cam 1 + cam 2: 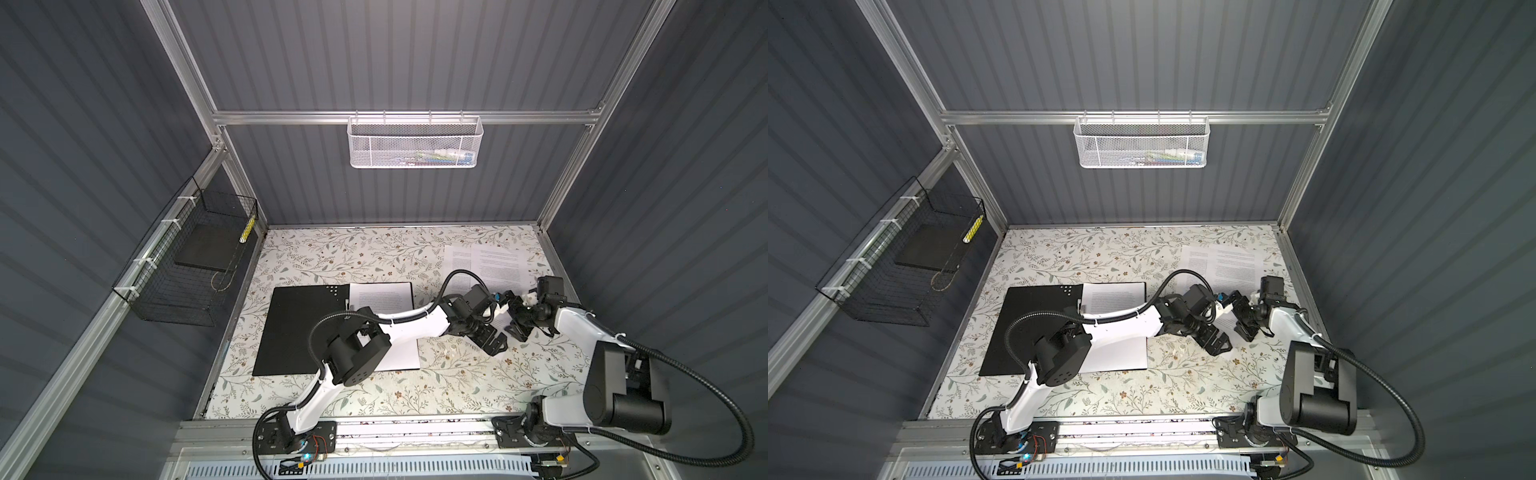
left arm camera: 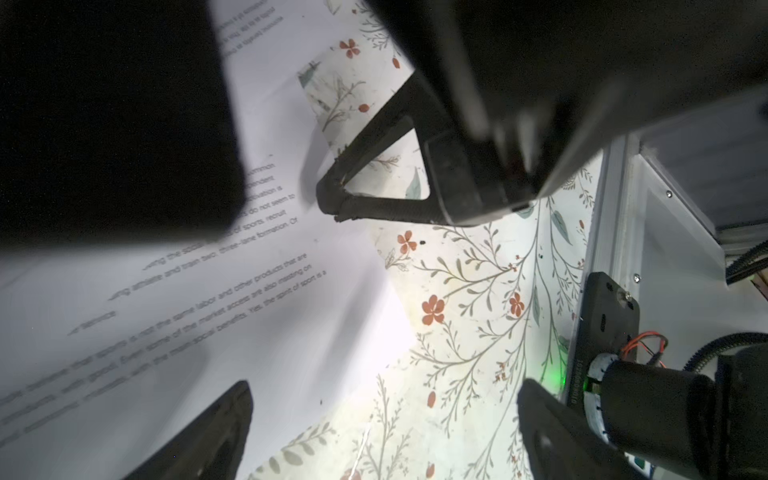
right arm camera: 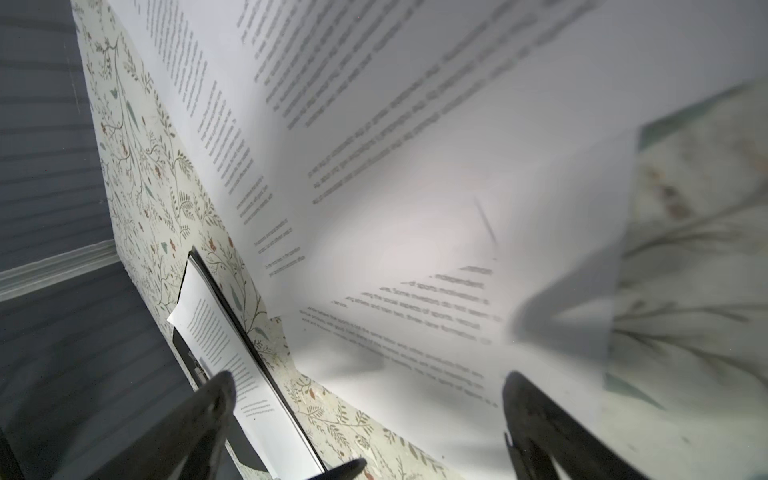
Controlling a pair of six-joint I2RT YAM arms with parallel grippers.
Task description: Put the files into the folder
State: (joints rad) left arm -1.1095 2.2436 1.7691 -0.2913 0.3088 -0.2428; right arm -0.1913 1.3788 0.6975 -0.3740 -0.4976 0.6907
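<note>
Hovering over the files (image 1: pixel 494 262) at the table's (image 1: pixel 374 386) far right, left gripper (image 1: pixel 496 347) and right gripper (image 1: pixel 517 332) stand spread, apparently empty. Folder (image 1: pixel 299 328) lies open left of centre, one sheet (image 1: pixel 382 299) inside.

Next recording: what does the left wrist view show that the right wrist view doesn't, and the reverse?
Left wrist only: a finger of the right pincer by the edge of the files, the aluminium rail, and an arm base with orange wires. Right wrist only: the open folder with a filed sheet lying in it, and the grey wall. Both: the loose printed files on the floral table, seen between that arm's own open jaws.
</note>
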